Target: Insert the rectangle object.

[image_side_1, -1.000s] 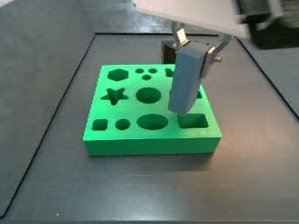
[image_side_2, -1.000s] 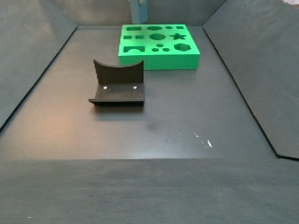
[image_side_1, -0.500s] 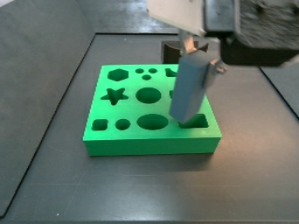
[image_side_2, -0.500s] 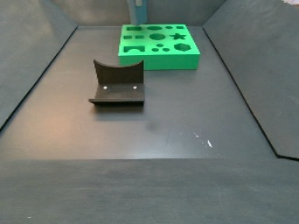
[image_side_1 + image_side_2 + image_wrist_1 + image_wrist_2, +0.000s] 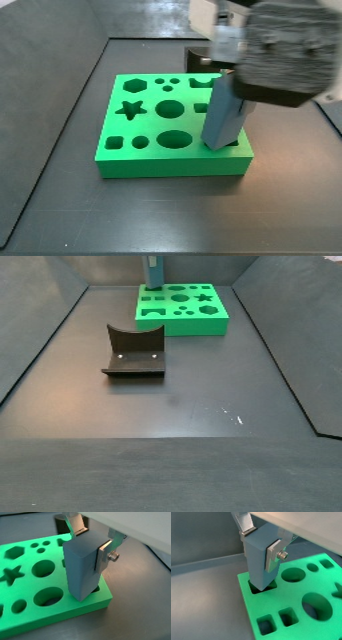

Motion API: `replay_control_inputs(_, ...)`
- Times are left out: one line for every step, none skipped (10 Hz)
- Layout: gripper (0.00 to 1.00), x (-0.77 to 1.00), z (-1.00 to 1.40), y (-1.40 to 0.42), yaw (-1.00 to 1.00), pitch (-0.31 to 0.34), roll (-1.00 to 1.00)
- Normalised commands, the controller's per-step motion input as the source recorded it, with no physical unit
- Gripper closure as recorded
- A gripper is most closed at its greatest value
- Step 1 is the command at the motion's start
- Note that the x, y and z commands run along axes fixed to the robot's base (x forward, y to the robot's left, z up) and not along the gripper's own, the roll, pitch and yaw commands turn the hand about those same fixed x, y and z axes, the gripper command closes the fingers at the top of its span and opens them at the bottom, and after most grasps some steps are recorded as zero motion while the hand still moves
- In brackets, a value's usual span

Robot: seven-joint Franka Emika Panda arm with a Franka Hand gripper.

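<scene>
The rectangle object (image 5: 81, 572) is a tall blue-grey block, upright between my gripper's silver fingers. My gripper (image 5: 92, 541) is shut on its upper part, which both wrist views show, here too (image 5: 261, 542). The block's lower end (image 5: 261, 584) hangs just above the rectangular hole at a corner of the green board (image 5: 308, 629). In a side view the block (image 5: 223, 120) hangs slightly tilted over the board's near right corner hole, under the gripper (image 5: 225, 62). In a side view the block (image 5: 154, 271) hangs over the far left corner of the board (image 5: 201, 324).
The green board (image 5: 147, 160) has star, hexagon, round and square holes, all empty. The dark fixture (image 5: 134, 353) with a curved top edge stands on the dark floor, nearer the camera than the board. Raised floor edges run along both sides.
The gripper has come down with the block. The block's lower end, which hung over the board's corner hole, is now closer above that hole.
</scene>
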Motion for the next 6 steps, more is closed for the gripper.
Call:
replay_control_inputs(1.00, 0.00, -0.12, 0.00, -1.00, 0.000, 0.08)
replay_control_inputs(1.00, 0.00, -0.12, 0.00, -1.00, 0.000, 0.08)
replay_control_inputs(1.00, 0.00, -0.11, 0.00, -1.00, 0.000, 0.08)
replay_control_inputs(1.00, 0.00, -0.17, 0.00, -1.00, 0.000, 0.10)
replay_control_inputs(1.00, 0.00, -0.29, 0.00, -0.95, 0.000, 0.15)
replay_control_inputs(1.00, 0.07, -0.26, 0.00, -0.87, 0.001, 0.15)
